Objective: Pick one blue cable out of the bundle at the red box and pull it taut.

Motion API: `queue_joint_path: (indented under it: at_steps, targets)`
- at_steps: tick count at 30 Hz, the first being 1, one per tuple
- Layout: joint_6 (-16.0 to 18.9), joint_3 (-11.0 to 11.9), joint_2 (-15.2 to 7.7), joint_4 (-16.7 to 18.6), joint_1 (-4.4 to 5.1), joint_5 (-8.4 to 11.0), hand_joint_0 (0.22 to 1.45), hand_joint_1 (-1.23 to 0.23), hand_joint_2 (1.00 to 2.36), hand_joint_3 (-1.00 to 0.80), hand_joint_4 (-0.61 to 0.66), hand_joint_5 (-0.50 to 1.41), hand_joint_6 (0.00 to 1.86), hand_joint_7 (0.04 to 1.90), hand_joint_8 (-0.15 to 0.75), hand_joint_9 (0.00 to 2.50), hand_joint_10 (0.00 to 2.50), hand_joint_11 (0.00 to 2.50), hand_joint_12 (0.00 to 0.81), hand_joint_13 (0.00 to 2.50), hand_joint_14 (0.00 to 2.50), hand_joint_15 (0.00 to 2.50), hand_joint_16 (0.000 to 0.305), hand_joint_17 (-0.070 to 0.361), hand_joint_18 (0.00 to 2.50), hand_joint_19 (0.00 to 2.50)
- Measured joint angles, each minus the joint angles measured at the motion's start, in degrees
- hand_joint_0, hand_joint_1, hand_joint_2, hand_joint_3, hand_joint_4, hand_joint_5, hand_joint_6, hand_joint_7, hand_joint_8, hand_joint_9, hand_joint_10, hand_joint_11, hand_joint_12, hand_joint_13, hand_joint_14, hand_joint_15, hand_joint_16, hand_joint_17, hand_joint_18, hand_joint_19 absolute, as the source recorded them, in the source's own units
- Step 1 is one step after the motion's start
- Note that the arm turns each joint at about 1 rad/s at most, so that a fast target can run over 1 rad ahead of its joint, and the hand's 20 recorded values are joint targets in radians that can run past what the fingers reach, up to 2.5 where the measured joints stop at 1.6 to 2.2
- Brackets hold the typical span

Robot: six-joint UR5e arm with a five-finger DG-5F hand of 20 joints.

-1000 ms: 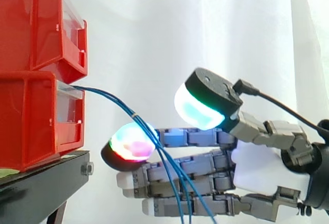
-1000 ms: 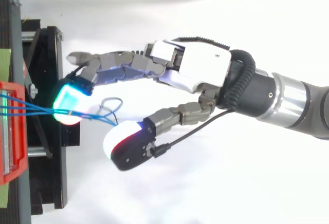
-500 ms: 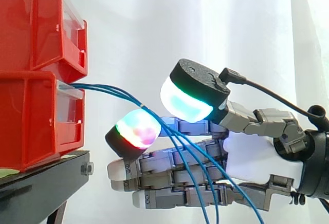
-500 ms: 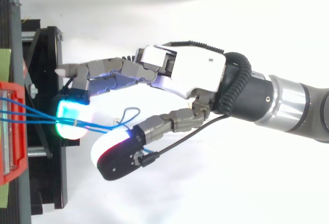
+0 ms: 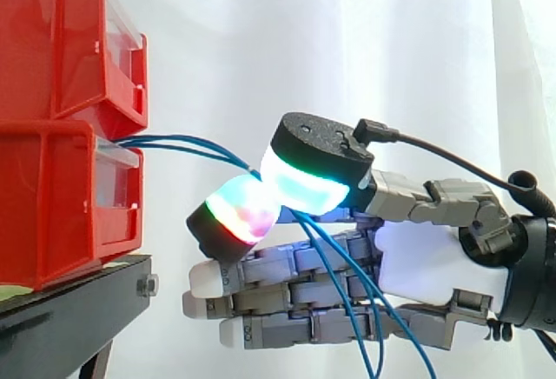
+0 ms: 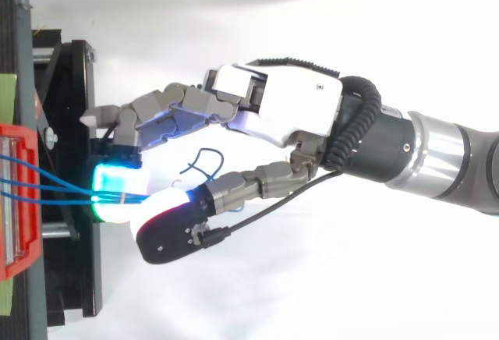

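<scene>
Since the earlier frames the thumb pad (image 5: 311, 170) has come down and to the left to meet the raised finger pad (image 5: 234, 220), and the gap between them is closed. The hand (image 5: 430, 266) occupies the centre and right of the side view, with its palm at the right and its fingers pointing left.

Grip state: the thumb and one finger pinch the blue cables (image 5: 191, 143) between their pads. How many strands sit inside the pinch cannot be told. The remaining fingers lie roughly straight, stacked below the pinch, and hold nothing.

Cable position: the strands leave the front of the lower red bin (image 5: 52, 205) at left centre. They run right in a shallow arc, close together, and enter the line where the two pads meet. Beyond the pinch they fall down and to the right across the lower fingers and leave at the bottom edge.

In the top view the strands cross from the bin at the left edge, over the black stand (image 6: 74, 278), to the green-glowing pad. A small loop (image 6: 204, 164) of cable lies between thumb and fingers. The upper red bin (image 5: 52, 40) sits stacked on the lower one, and the white curtain (image 5: 347, 40) hangs behind.
</scene>
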Motion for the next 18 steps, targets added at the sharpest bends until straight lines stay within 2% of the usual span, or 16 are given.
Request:
queue_joint_path:
  at_steps: [5, 9, 11, 18]
  targets:
    - [0.6, 0.6, 0.0, -0.3, -0.18, -0.57, 0.67, -0.83, 1.00, -0.50, 0.22, -0.20, 0.86, 0.89, 0.313, 0.66, 0.01, 0.49, 0.320, 0.32, 0.01, 0.14, 0.046, 0.103, 0.30, 0.19]
    - [1.3, 1.0, 0.0, -0.4, -0.30, -1.01, 0.60, -0.77, 1.00, -0.50, 0.21, -0.19, 0.85, 0.89, 0.318, 0.68, 0.01, 0.49, 0.322, 0.32, 0.01, 0.15, 0.046, 0.103, 0.30, 0.21]
    - [1.8, 1.3, 0.0, -0.8, -0.34, -1.11, 0.57, -0.69, 1.00, -0.50, 0.22, -0.17, 0.81, 0.90, 0.323, 0.70, 0.01, 0.47, 0.324, 0.33, 0.01, 0.15, 0.046, 0.104, 0.30, 0.23]
    - [3.5, 2.5, 0.0, -3.8, -0.47, -1.30, 0.59, -0.64, 1.00, -0.49, 0.21, -0.16, 0.76, 0.94, 0.323, 0.72, 0.01, 0.46, 0.319, 0.34, 0.01, 0.16, 0.045, 0.101, 0.32, 0.25]
